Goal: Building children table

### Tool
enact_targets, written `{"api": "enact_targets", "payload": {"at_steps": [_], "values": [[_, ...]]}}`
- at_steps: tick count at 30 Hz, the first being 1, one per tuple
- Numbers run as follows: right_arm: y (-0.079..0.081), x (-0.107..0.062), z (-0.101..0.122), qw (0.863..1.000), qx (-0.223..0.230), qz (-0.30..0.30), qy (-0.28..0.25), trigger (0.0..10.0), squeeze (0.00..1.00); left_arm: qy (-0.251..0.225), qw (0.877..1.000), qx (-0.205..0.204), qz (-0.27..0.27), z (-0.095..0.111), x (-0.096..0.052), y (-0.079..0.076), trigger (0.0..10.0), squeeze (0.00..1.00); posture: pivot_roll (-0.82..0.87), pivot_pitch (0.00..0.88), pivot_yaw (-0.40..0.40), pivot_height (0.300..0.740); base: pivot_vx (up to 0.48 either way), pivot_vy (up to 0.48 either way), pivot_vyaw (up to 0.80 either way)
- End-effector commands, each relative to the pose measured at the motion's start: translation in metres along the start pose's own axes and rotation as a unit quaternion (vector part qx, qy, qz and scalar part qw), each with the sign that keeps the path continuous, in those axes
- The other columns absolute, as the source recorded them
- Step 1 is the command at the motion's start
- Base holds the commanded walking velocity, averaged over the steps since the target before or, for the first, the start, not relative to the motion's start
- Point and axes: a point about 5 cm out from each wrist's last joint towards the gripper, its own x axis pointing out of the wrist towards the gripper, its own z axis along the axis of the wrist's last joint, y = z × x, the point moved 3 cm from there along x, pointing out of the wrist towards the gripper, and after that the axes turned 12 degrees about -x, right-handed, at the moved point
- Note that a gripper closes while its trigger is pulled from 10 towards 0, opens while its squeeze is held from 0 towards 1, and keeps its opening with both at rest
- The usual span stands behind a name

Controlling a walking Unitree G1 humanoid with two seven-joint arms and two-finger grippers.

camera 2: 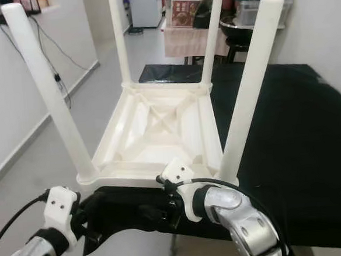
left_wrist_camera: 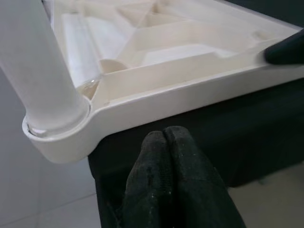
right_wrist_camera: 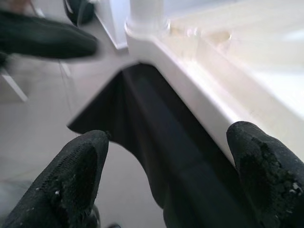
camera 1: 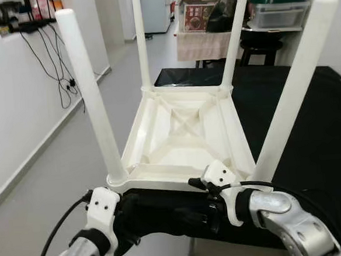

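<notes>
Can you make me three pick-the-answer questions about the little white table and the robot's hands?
1. Where does the white table lie?
A. on the black surface
B. on the floor
C. on a shelf

2. How many legs stick up from it?
A. two
B. three
C. four

3. How are the fingers of the left hand?
A. wide apart
B. pressed together
C. around a leg

Answers:
1 A, the table rests upside down at the black surface's near edge.
2 C, one leg rises from each corner.
3 B, the left wrist view shows its fingertips touching, just below the table's rim; the right hand is spread open.
</notes>
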Motion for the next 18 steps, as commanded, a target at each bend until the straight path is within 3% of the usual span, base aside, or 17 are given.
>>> {"api": "enact_targets", "payload": {"at_steps": [1, 9, 10, 12, 15, 17, 18], "values": [[-0.001, 0.002, 0.008, 1.000, -0.012, -0.006, -0.014, 10.0, 0.00, 0.004, 1.000, 0.007, 0.007, 0.000, -0.003, 0.005, 10.0, 0.00, -0.04, 0.000, -0.018, 0.740, 0.000, 0.000, 0.00], [-0.017, 0.004, 0.003, 0.999, -0.045, -0.025, 0.013, 10.0, 0.00, 0.007, 1.000, 0.015, -0.012, 0.000, -0.001, 0.002, 10.0, 0.00, -0.04, 0.000, -0.013, 0.740, 0.000, 0.000, 0.00], [-0.028, 0.006, 0.001, 0.996, -0.075, -0.033, 0.027, 10.0, 0.00, 0.004, 1.000, 0.013, -0.015, 0.001, 0.001, 0.001, 10.0, 0.00, -0.04, 0.000, -0.017, 0.740, 0.000, 0.000, 0.00], [-0.032, 0.006, 0.001, 0.996, -0.081, -0.037, 0.031, 10.0, 0.00, 0.003, 1.000, 0.013, -0.015, 0.001, 0.002, 0.001, 10.0, 0.00, -0.04, 0.000, -0.017, 0.740, 0.000, 0.000, 0.00], [-0.044, 0.010, 0.001, 0.994, -0.083, -0.052, 0.042, 10.0, 0.00, 0.000, 1.000, 0.014, -0.019, 0.002, 0.004, 0.000, 10.0, 0.00, -0.04, 0.000, -0.020, 0.740, 0.000, 0.000, 0.00], [-0.062, 0.018, -0.001, 0.993, -0.067, -0.068, 0.072, 10.0, 0.00, -0.004, 1.000, 0.016, -0.023, 0.004, 0.007, -0.001, 10.0, 0.00, -0.03, 0.000, -0.027, 0.740, 0.000, 0.000, 0.00], [-0.062, 0.018, -0.001, 0.993, -0.067, -0.068, 0.072, 10.0, 0.00, -0.004, 1.000, 0.016, -0.023, 0.004, 0.007, -0.001, 10.0, 0.00, -0.03, 0.000, -0.027, 0.740, 0.000, 0.000, 0.00]]}}
